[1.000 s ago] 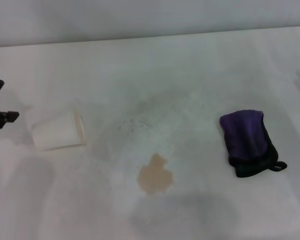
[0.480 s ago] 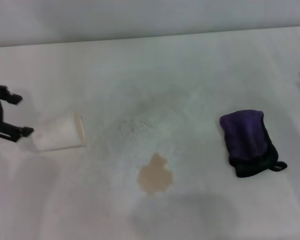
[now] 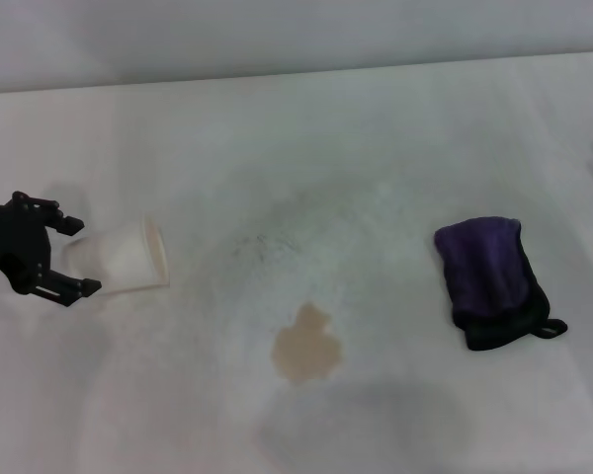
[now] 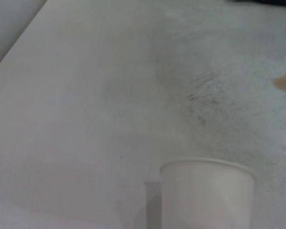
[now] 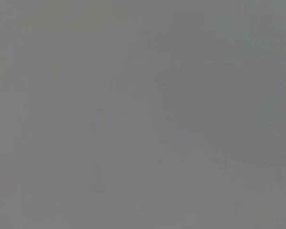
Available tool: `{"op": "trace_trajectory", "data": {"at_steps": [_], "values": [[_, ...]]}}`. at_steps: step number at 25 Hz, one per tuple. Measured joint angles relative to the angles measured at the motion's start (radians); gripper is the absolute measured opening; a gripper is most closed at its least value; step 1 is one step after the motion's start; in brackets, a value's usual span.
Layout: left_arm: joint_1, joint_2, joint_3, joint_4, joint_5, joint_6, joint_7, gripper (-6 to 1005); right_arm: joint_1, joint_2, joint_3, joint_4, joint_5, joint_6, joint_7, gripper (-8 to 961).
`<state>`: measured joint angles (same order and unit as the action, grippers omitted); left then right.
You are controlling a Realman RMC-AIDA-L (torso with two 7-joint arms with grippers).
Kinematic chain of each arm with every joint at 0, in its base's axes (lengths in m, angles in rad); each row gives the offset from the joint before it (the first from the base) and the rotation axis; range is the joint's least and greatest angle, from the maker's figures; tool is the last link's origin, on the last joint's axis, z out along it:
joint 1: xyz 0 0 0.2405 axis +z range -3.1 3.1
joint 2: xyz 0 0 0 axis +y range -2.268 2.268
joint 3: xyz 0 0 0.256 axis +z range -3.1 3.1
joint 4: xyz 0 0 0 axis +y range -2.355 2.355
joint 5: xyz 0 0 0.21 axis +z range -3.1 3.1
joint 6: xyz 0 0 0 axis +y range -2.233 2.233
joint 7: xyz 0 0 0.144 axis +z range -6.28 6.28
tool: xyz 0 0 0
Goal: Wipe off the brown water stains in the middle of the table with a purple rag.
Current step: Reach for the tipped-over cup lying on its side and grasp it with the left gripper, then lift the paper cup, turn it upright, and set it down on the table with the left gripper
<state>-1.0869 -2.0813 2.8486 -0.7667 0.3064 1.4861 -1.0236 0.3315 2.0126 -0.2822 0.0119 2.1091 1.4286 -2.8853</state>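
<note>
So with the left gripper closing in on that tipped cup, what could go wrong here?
The open left gripper straddles the base of the paper cup, which lies on its side; a nudge could roll it toward the brown stain. The purple rag lies untouched on the table, and the right gripper is out of view.

- A plain pale grey wall (image 3: 277,35) runs behind the far edge of the broad white smooth surface (image 3: 376,128).
- Soft, even light, faint shadows.

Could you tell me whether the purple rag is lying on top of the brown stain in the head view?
No, the purple rag lies on the table well apart from the brown stain, which is uncovered.
</note>
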Motion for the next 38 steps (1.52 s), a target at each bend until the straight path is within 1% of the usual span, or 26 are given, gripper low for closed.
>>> {"op": "trace_trajectory", "data": {"at_steps": [5, 14, 22, 27, 31, 36, 38], "values": [[0.001, 0.000, 0.000, 0.048, 0.000, -0.051, 0.002, 873, 0.000, 0.000, 0.000, 0.001, 0.000, 0.001, 0.000, 841], [0.016, 0.003, 0.000, 0.174, 0.002, -0.159, 0.002, 873, 0.000, 0.000, 0.000, 0.003, 0.000, 0.004, 0.000, 841], [0.023, 0.004, 0.000, 0.201, 0.004, -0.178, 0.004, 872, 0.000, 0.000, 0.000, 0.004, 0.000, 0.004, 0.000, 841], [0.023, 0.003, -0.002, 0.202, -0.004, -0.171, 0.003, 809, 0.000, 0.000, 0.000, 0.003, 0.000, 0.004, 0.000, 841], [0.021, 0.004, -0.002, 0.201, -0.061, -0.134, 0.004, 756, 0.000, 0.000, 0.000, 0.002, 0.000, 0.004, 0.000, 841], [0.023, 0.004, -0.002, 0.205, -0.217, -0.071, 0.017, 695, 0.001, 0.000, 0.000, 0.000, 0.000, 0.011, 0.000, 841], [0.023, 0.002, -0.002, 0.226, -0.280, -0.061, 0.020, 676, 0.004, 0.000, -0.001, -0.001, -0.002, 0.013, 0.000, 841]]}}
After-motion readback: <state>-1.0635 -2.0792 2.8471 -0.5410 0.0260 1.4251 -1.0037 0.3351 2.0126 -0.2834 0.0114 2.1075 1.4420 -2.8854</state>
